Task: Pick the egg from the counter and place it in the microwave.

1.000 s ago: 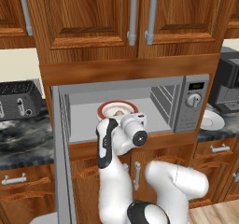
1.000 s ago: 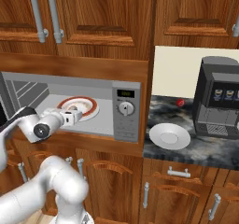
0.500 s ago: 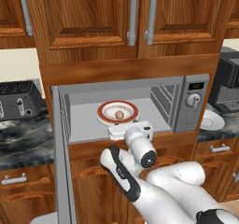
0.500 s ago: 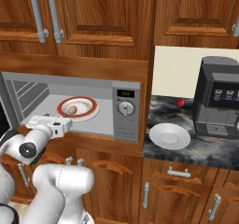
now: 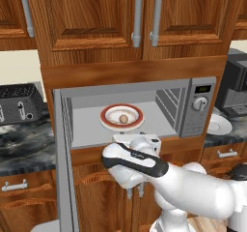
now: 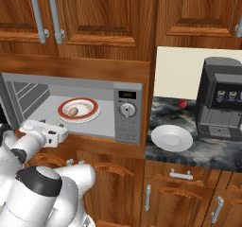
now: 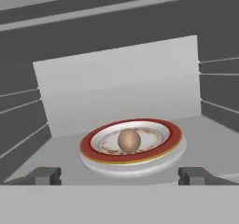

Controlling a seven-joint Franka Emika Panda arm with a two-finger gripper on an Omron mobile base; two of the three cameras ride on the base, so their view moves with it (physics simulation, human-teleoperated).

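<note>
The tan egg (image 7: 129, 141) lies in the middle of a red-rimmed plate (image 7: 173, 142) on the floor of the open silver microwave (image 5: 198, 111). From the base views the egg (image 5: 123, 118) (image 6: 73, 111) sits well inside the cavity. My gripper (image 7: 120, 175) is open and holds nothing. Its two dark fingertips (image 7: 44, 175) stand wide apart, short of the plate. The white hand (image 5: 139, 140) hovers at the lower front edge of the microwave's mouth, in front of the plate and apart from it.
The microwave door (image 5: 62, 173) hangs open at the left. A black toaster (image 5: 19, 105) stands on the dark counter (image 5: 21, 146) to the left. To the right are a round white plate (image 6: 171, 137) and a black coffee machine (image 6: 222, 103). Wooden cabinets hang above.
The hand has drawn back out of the microwave cavity and dropped to its front edge. The egg stays on the red-rimmed plate, uncovered now.
</note>
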